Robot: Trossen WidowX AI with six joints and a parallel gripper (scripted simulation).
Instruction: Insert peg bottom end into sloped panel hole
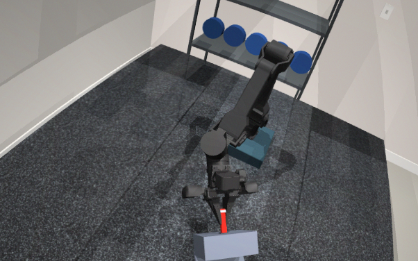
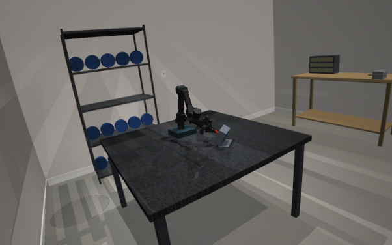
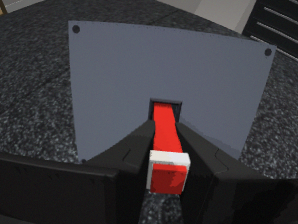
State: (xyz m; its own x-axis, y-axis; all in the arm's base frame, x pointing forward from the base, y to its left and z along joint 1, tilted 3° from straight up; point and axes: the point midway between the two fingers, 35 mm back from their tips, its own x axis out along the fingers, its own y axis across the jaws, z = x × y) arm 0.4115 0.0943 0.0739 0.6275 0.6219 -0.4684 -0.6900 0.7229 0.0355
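Observation:
A red square peg [image 1: 223,223] [image 2: 216,131] [image 3: 168,139] with a white band near its top end is held between my gripper's fingers. My gripper [image 1: 223,210] [image 3: 164,128] is shut on the peg near the white band. The peg's bottom end sits inside the square hole [image 3: 165,106] in the face of the grey sloped panel [image 1: 225,244] [image 2: 224,131] [image 3: 113,76]. The peg lines up with the hole's direction. How deep the end reaches is hidden inside the hole.
The arm's teal base [image 1: 253,147] [image 2: 182,131] stands on the black table [image 2: 206,163] behind the panel. A dark shelf rack [image 2: 109,101] with several blue discs [image 1: 234,35] stands behind the table. A wooden bench [image 2: 346,98] stands far right.

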